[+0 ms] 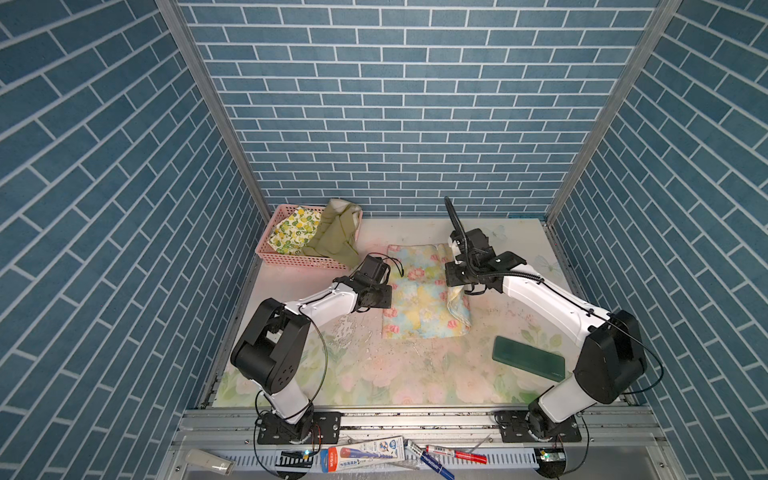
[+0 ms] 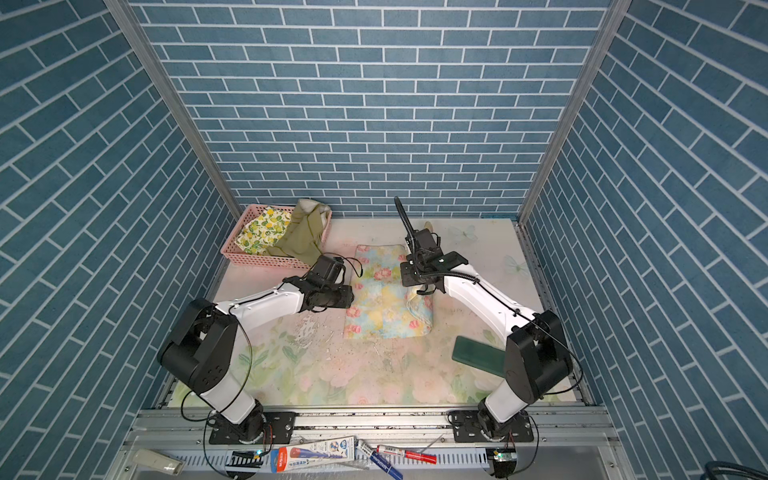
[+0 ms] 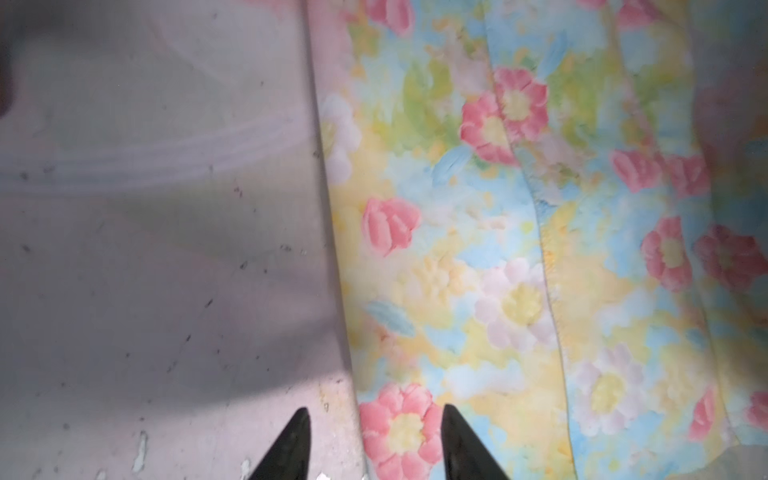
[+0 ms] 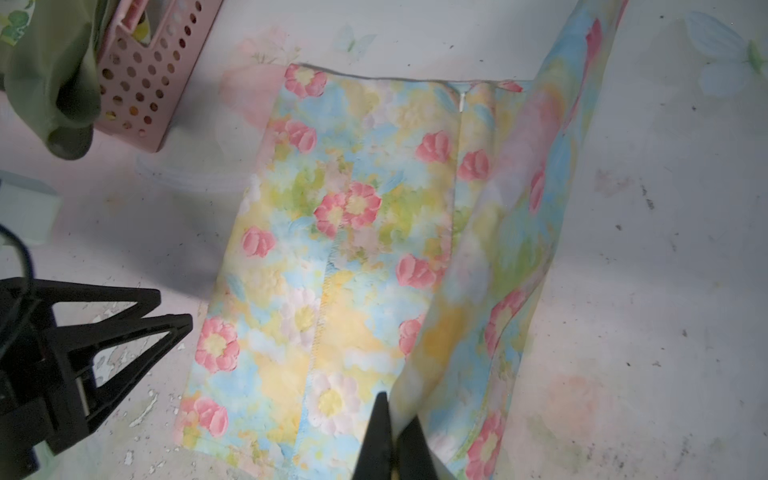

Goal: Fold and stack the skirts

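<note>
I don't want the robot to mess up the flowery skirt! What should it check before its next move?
1. Right jaws shut on the floral skirt, holding its raised side: ok.
2. Left jaws gripping the opposite edge: not ok, they stand open astride that edge.
3. Left jaws low enough to pinch the cloth: cannot tell.
4. Green block apart from the skirt: ok.
5. Olive skirt and lemon skirt in the pink basket, off the folding spot: ok.

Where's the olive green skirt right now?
In both top views the olive green skirt lies far back on the left, draped over the right end of the pink basket, beside the lemon skirt inside it.
</note>
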### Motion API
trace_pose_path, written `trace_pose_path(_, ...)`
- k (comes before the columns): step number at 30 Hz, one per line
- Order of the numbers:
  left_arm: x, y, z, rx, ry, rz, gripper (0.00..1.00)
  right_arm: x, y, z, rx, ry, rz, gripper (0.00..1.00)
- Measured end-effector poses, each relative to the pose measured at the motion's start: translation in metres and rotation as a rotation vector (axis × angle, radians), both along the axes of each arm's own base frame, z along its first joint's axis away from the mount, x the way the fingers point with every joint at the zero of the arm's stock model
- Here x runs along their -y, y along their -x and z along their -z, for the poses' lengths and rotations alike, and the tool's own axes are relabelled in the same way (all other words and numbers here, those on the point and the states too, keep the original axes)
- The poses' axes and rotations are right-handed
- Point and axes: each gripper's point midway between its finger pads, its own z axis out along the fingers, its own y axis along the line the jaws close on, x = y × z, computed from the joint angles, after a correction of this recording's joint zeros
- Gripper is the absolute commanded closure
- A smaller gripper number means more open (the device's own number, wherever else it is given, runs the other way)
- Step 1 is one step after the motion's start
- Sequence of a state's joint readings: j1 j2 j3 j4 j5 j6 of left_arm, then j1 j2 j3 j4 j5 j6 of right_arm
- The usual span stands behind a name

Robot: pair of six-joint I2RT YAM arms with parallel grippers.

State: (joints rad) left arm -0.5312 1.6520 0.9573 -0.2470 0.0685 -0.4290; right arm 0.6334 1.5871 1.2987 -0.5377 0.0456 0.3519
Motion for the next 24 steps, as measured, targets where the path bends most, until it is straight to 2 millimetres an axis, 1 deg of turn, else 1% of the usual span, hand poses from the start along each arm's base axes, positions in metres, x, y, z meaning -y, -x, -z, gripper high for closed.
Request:
trace_pose_path(4,-0.015,0.018,0.015,-0.034,-0.014,-0.025,0.72,-0.028,0.015,0.009,-0.019,-0.008,-0.044,1.00)
trace_pose_path(7,-0.019,0.022,0.022,-0.044,-0.011,-0.042,0.86,-0.057,0.028,0.019,-0.033,-0.024,-0.086,1.00)
trace_pose_path(9,-0.020,0.023,0.025,-0.045,-0.009,-0.046,0.86,-0.074,0.036,0.028,-0.045,-0.028,-0.105,1.00)
trace_pose_path(13,-0.020,0.024,0.029,-0.038,0.004,-0.058,0.87,-0.102,0.047,0.043,-0.073,-0.057,-0.127,1.00)
trace_pose_path(14,-0.021,0.024,0.030,-0.036,0.006,-0.059,0.87,-0.107,0.049,0.046,-0.081,-0.070,-0.132,0.98)
trace_pose_path(16,-0.021,0.024,0.031,-0.035,0.010,-0.062,0.87,-0.114,0.050,0.047,-0.091,-0.096,-0.133,0.83)
trace_pose_path(17,-0.021,0.025,0.032,-0.035,0.011,-0.062,0.87,-0.116,0.050,0.046,-0.093,-0.108,-0.133,0.70)
trace_pose_path(18,-0.021,0.025,0.032,-0.035,0.013,-0.062,0.86,-0.117,0.049,0.043,-0.091,-0.120,-0.128,0.61)
trace_pose_path(21,-0.018,0.023,0.030,-0.025,0.024,-0.061,0.84,-0.114,0.045,0.031,-0.069,-0.147,-0.112,0.41)
trace_pose_path(22,-0.017,0.021,0.030,-0.021,0.029,-0.061,0.83,-0.112,0.043,0.026,-0.062,-0.160,-0.101,0.38)
trace_pose_path(24,-0.014,0.019,0.031,-0.018,0.042,-0.058,0.82,-0.101,0.035,0.008,-0.030,-0.191,-0.072,0.36)
